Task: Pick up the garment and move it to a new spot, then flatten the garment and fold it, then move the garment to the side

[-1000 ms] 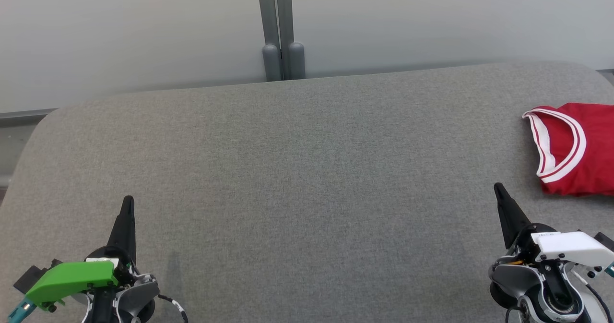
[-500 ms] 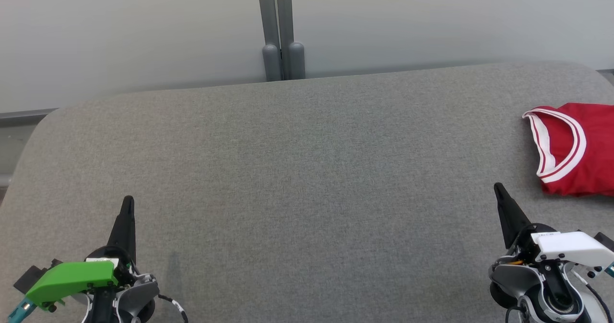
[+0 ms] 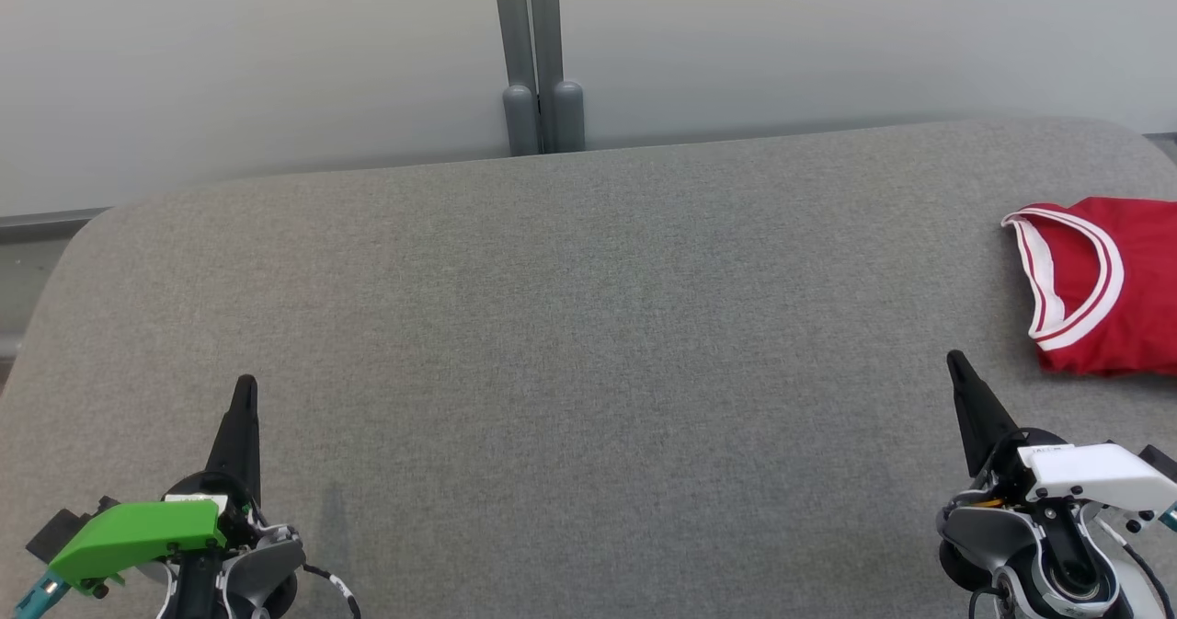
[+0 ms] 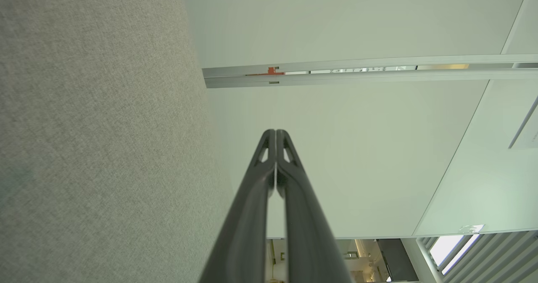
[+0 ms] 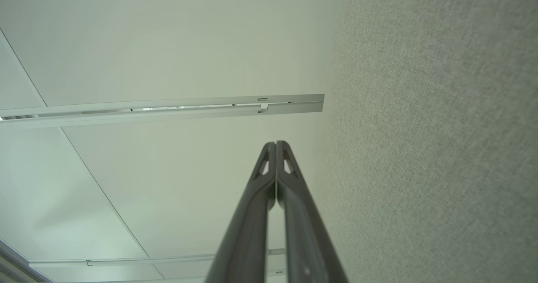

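The garment [image 3: 1126, 297] is a red shirt with white-striped trim, lying folded at the right edge of the grey padded table [image 3: 588, 325] and cut off by the head view's border. My right gripper [image 3: 956, 361] is shut and empty, its tip just left of and nearer than the garment, apart from it. At the lower left my left gripper [image 3: 245, 385] is shut and empty too, far from the garment. In the wrist views both pairs of fingers, left gripper [image 4: 275, 132] and right gripper [image 5: 276, 143], meet at their tips with nothing between them.
A pale wall stands behind the table, with a grey vertical post [image 3: 538, 58] at its middle. The table's rounded far corners show at upper left and upper right. Grey fabric surface [image 4: 92, 140] runs beside the left fingers, and fabric [image 5: 437, 140] beside the right.
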Robot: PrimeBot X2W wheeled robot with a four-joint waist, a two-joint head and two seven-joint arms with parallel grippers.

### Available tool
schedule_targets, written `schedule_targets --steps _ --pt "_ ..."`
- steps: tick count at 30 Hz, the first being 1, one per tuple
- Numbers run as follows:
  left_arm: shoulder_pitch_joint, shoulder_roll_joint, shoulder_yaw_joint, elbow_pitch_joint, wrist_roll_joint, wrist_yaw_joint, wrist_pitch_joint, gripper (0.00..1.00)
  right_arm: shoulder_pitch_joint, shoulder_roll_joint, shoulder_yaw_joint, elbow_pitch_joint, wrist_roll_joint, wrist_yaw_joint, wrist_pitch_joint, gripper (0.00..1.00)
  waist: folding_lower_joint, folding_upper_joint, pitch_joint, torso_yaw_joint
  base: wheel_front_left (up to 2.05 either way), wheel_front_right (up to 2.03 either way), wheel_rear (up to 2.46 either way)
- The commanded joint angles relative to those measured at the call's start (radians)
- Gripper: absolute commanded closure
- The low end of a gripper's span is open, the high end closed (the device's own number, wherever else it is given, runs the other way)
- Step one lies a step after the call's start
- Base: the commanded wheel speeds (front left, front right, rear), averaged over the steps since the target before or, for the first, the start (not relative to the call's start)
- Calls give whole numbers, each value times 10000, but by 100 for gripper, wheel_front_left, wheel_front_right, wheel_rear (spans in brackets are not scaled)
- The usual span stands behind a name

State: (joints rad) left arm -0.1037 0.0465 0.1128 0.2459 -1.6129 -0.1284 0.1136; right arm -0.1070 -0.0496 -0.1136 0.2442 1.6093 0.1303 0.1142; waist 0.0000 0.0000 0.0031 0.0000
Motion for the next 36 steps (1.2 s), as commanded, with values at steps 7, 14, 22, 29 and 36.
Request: schedule_targets --steps 7,14,22,29,36 --pt "-125 72 26 -18 -5 -49 37 100 -51 -10 -9 16 73 8 29 100 0 0 0 0 0 0 0" --pt "-125 72 26 -19 -5 -49 37 100 -51 -10 -9 16 73 8 29 100 0 0 0 0 0 0 0" --pt "-125 73 26 -19 -5 -48 37 100 -51 -10 -9 16 73 8 29 100 0 0 0 0 0 0 0" --pt "-125 73 26 -19 -5 -48 37 100 -51 -10 -9 16 73 8 29 100 0 0 0 0 0 0 0" --pt "-125 73 26 -19 -5 -48 37 100 -51 -10 -9 16 73 8 29 100 0 0 0 0 0 0 0"
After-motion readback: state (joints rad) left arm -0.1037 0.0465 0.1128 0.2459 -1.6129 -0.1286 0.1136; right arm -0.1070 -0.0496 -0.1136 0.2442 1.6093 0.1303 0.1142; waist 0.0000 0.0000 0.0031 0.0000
